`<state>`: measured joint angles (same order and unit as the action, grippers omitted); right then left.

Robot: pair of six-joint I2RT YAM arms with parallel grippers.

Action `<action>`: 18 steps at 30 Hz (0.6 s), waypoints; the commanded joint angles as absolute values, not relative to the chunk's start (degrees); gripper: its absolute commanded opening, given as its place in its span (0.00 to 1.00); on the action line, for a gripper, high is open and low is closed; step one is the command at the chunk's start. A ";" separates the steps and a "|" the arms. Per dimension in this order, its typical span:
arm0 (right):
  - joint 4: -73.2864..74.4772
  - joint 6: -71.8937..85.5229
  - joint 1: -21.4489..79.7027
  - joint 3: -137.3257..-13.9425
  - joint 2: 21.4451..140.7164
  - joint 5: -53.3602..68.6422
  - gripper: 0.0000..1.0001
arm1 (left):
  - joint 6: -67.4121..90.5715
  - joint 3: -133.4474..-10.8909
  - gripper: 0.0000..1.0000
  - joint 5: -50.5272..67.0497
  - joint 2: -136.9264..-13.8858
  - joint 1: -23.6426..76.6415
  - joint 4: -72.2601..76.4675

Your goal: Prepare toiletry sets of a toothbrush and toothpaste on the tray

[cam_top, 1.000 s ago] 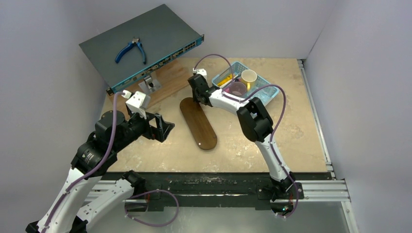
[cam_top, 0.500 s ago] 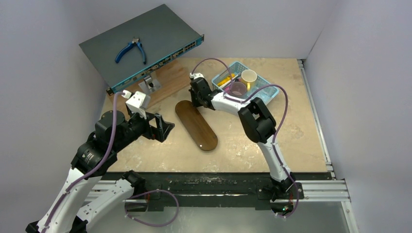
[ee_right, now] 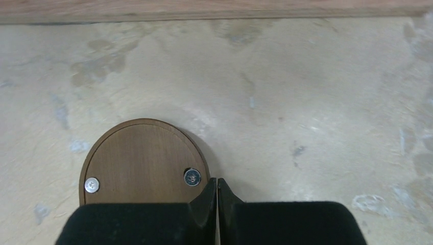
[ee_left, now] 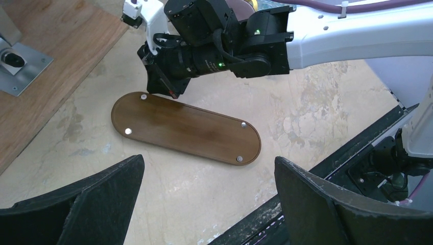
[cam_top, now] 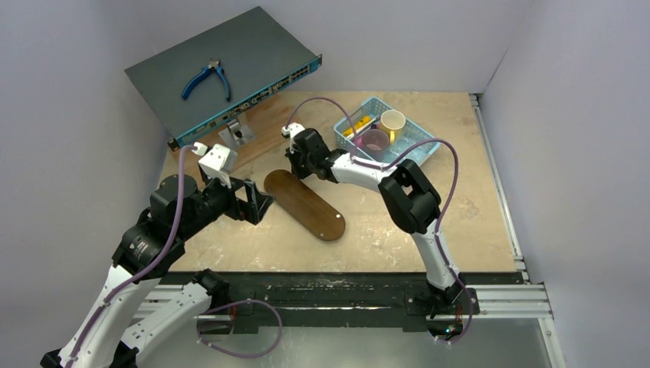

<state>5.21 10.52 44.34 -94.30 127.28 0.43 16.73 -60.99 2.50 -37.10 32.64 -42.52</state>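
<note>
Moved: the far end of the flat dark-brown oval wooden tray (cam_top: 303,205) has been swung leftward since the earlier frames, so that a more slanted lie is now taken. The right arm has been carried leftward along with it.
Tray position: the tray is laid flat on the pale stone-patterned tabletop (cam_top: 460,207), between the two arms. Its far end is pointed toward the upper left, near the reddish wooden board (cam_top: 264,123), and its near end toward the lower right. Small silver screws are seen near each rounded end.
Right end effector (ee_right: 217,186): it is clenched, with the two black fingers pressed together and nothing caught between them. The tips are set right against the tray's far rounded edge, just beside one silver screw (ee_right: 192,177).
Left end effector (cam_top: 257,201): it is released, with the jaws spread wide and nothing held. It is held over the tabletop just left of the tray, apart from it.
Basket: the light-blue mesh basket (cam_top: 429,146) is placed at the far right, well apart from the tray. A cream cup (cam_top: 393,120) and a purple cup (cam_top: 375,140) are held in it, along with a yellow item too small to identify.
Background: a grey network switch (cam_top: 230,61) is propped at the far left, with blue-handled pliers (cam_top: 207,79) laid on top.
</note>
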 commanded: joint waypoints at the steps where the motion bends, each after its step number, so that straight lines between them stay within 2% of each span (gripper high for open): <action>1: 3.55 5.04 45.97 -93.62 123.63 6.26 0.00 | 15.60 -60.86 0.98 2.20 -36.92 32.64 -41.39; 18: 7.80 0.26 49.98 -93.47 123.39 13.86 0.00 | 15.56 -60.83 0.98 1.82 -36.63 32.69 -41.49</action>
<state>6.87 1.85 48.99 -94.11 126.67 10.20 16.73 -60.99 2.50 -37.10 32.64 -42.52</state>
